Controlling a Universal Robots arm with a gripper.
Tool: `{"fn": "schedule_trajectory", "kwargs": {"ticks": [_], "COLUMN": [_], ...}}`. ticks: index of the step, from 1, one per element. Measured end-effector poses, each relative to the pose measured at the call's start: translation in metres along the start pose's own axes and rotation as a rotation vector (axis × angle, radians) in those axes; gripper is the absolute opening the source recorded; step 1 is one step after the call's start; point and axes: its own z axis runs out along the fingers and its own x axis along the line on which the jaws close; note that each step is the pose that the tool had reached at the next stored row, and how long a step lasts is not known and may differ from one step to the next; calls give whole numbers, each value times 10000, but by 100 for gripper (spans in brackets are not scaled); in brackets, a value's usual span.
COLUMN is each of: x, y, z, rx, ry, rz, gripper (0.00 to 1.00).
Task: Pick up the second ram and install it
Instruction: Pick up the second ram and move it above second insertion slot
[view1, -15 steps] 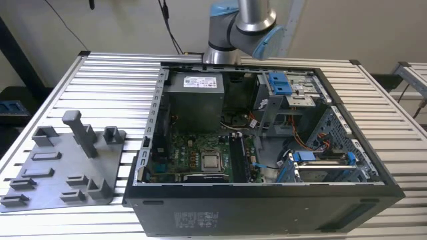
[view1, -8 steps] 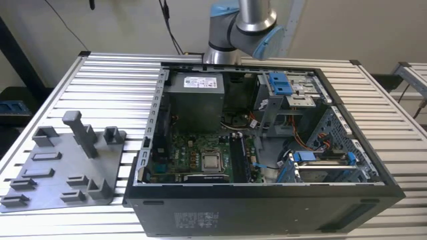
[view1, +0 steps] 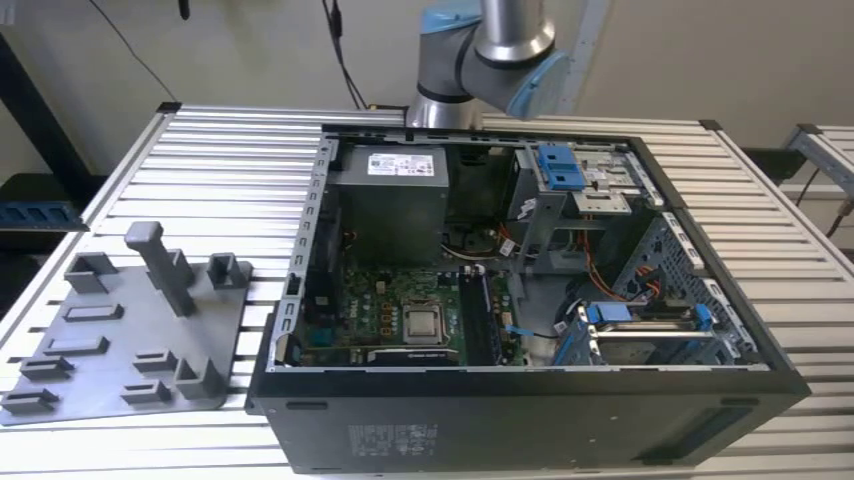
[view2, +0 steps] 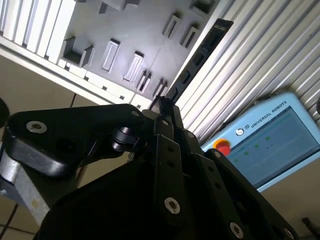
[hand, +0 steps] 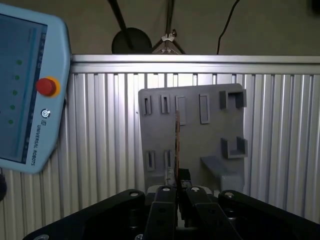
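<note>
pinching the ram (view2: 200, 55) in the claw (view2: 164, 107), closed narrow on one end of the strip, with the rest sticking out past the claw's tip. seen flat-on in the second wrist view: dark, long and thin, with a row of black chips. seen edge-on in the first wrist view, the same ram (hand: 177, 140) as a thin line rising from the claw (hand: 179, 189). held over the grey tray (hand: 210, 145), in line with its rows of narrow slots; cannot tell from either wrist view how high above it, or whether touching.

around it: slatted metal table (hand: 100, 125) under the tray, and a control tablet (hand: 25, 85) with a red button (hand: 46, 86) off to one side of the tray, well apart from the strip; cannot tell what it rests on. same tablet (view2: 270, 145) and tray (view2: 140, 30) in the second wrist view, with the table's edge running close beside the tray.

in the exterior view: open computer case (view1: 534, 420) on the table (view1: 227, 170), just beside the tray (view1: 120, 330) on the exterior view's right of it. inside the case: green main board (view1: 387, 300) with a square processor (view1: 423, 323), grey power box (view1: 387, 190), blue clips (view1: 561, 170), loose wires (view1: 627, 290). walled in on all four sides, open only from above. upright posts (view1: 167, 265) standing on the tray. robot arm (view1: 487, 45) rising behind the case at the table's far edge. bare slats beyond the tray at the far corner on the exterior view's left, and a narrower bare band along the case on the exterior view's right.
</note>
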Motion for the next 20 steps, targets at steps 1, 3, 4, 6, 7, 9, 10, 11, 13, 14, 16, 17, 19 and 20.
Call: {"fn": "schedule_trajectory", "kwargs": {"ticks": [1, 3, 4, 6, 7, 9, 10, 11, 13, 14, 16, 17, 19, 20], "x": [-1, -2, -2, -3, -3, -4, -4, -4, -4, -4, -5, -5, -6, -6], "y": [-28, -83, -109, -153, -176, -214, -233, -251, -283, -299, -325, -338, -362, -372], "z": [-1, -1, -2, -2, -3, -3, -4, -5, -5, -5, -6, -6, -6, -6], "rx": [-1, -1, -3, -3, -4, -3, -3, -5, -4, -4, -4, -4, -4, -3], "ry": [-1, -1, -1, -1, -1, -1, 0, 0, 0, -1, 0, 0, -1, -1], "rz": [0, 1, 2, 1, 1, 1, 1, 0, 1, 0, 1, 1, 0, 1], "gripper": [14, 14, 14, 14, 14, 14, 14, 14, 14, 14, 14, 14, 14, 14]}}
